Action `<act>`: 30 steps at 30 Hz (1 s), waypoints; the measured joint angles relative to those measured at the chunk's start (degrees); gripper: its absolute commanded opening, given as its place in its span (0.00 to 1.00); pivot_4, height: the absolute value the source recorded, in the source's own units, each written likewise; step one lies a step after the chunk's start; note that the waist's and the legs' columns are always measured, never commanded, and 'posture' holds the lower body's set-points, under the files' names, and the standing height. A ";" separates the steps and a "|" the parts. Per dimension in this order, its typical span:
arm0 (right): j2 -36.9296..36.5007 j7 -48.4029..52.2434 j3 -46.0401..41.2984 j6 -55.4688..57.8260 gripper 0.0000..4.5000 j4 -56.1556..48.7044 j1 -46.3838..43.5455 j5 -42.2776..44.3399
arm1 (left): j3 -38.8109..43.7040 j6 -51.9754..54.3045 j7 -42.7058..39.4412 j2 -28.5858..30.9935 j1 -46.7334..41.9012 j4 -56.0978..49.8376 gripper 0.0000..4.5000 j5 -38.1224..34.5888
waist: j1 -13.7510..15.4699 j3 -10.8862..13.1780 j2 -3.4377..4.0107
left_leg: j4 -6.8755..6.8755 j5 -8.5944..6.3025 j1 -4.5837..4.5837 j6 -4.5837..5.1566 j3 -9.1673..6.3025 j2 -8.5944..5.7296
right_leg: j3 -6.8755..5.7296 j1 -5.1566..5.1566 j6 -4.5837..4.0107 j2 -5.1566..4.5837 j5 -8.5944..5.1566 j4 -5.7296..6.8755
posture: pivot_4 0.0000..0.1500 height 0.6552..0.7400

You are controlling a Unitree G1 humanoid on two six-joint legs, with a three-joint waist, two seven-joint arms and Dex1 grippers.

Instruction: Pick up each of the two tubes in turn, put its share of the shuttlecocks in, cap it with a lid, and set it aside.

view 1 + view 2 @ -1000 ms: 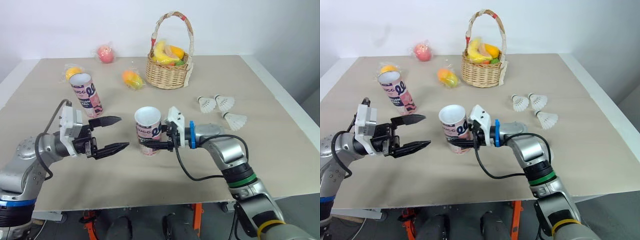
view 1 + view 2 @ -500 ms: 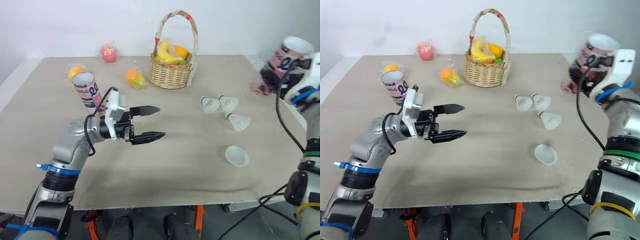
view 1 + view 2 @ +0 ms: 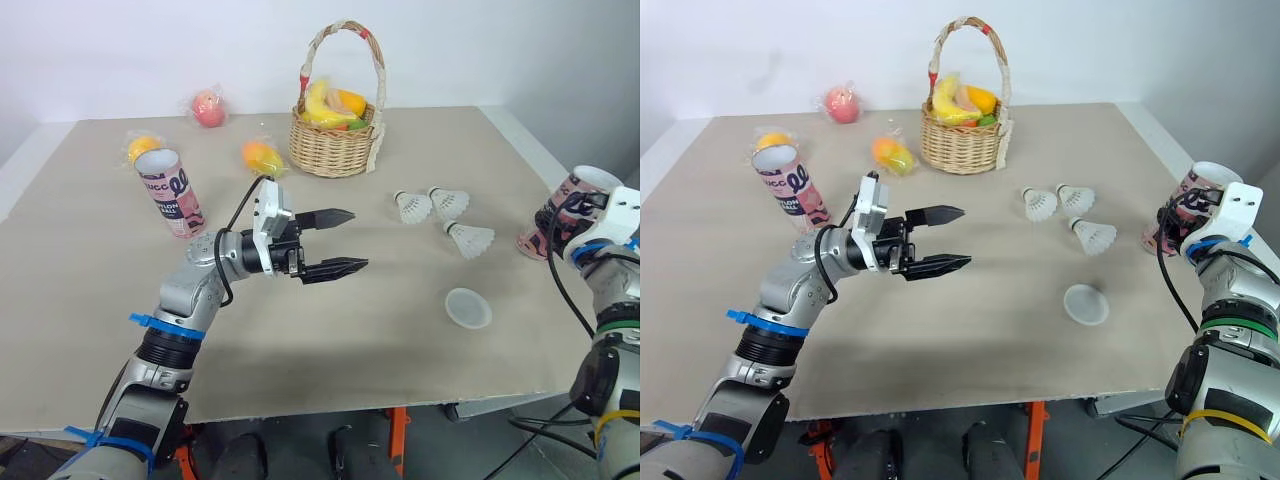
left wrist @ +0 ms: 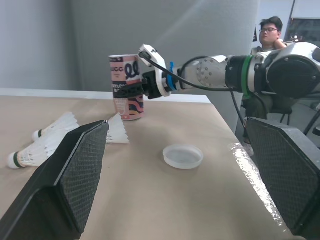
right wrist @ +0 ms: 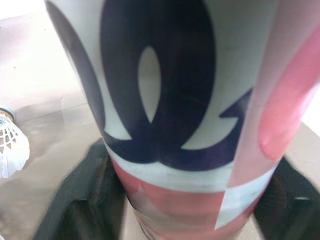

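Observation:
A pink and white tube (image 3: 562, 212) stands upright near the table's right edge, with my right gripper (image 3: 545, 226) around its lower half. The right wrist view looks at this tube's (image 5: 185, 100) printed side from close up. A second matching tube (image 3: 172, 192) stands open-topped at the left. Three white shuttlecocks (image 3: 445, 215) lie between the basket and the held tube. A clear round lid (image 3: 467, 307) rests in front of them. My left gripper (image 3: 358, 238) hovers open over the table's middle, holding nothing and pointing toward the lid (image 4: 183, 156).
A wicker basket (image 3: 335, 145) of fruit stands at the back centre. Wrapped fruits lie behind the left tube: an orange one (image 3: 262, 156), a yellow one (image 3: 143, 147) and a red one (image 3: 208, 107). A person (image 4: 270, 35) sits beyond the table's right side.
My right arm carried its tube from the table's middle up to the far right, then lowered it near the right edge. The left gripper moved right toward the centre, still open.

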 measured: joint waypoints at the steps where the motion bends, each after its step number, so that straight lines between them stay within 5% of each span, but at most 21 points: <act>1: 0.04 0.25 0.00 0.15 0.99 0.14 0.60 0.05 | 0.06 0.03 0.06 0.11 0.12 -0.14 1.00 -0.01 | 0.00 0.00 0.00 | 0.00 0.00 0.01 0.00 0.00 -0.02 | 0.01 0.01 0.02 -0.01 0.01 -0.02 | 1.00 1.00; 13: -1.70 8.97 1.23 8.18 0.99 -9.95 11.07 1.00 | 0.28 1.26 1.43 0.67 2.69 -2.35 1.00 -0.35 | 0.50 -0.02 0.05 | -0.01 0.00 0.00 0.00 0.00 -0.03 | 0.04 0.00 0.07 -0.01 0.00 -0.02 | 1.00 1.00; 24: -4.16 20.27 -4.44 23.72 0.99 -53.68 38.24 13.45 | 6.62 7.52 8.92 6.40 13.23 -7.79 1.00 -1.22 | 0.06 -0.11 0.24 | 0.00 0.00 0.14 0.00 -0.03 0.09 | 0.06 0.01 0.41 0.11 -0.10 0.04 | 1.00 1.00; 26: -3.19 22.97 -0.75 24.99 0.99 -68.13 37.94 17.89 | 10.82 6.93 15.59 6.06 17.44 -9.21 1.00 -0.29 | -0.41 -0.07 0.18 | 0.00 0.01 0.54 0.02 -0.13 0.13 | 0.05 0.32 0.35 0.21 0.02 0.05 | 1.00 1.00; 30: -0.23 24.58 7.32 25.79 0.99 -75.02 33.01 19.38 | 18.06 6.67 25.44 3.40 22.41 -11.61 1.00 -0.88 | -0.57 0.03 -0.10 | 0.03 0.09 0.88 0.10 -0.12 0.14 | 0.01 0.68 0.19 0.17 0.08 0.00 | 1.00 1.00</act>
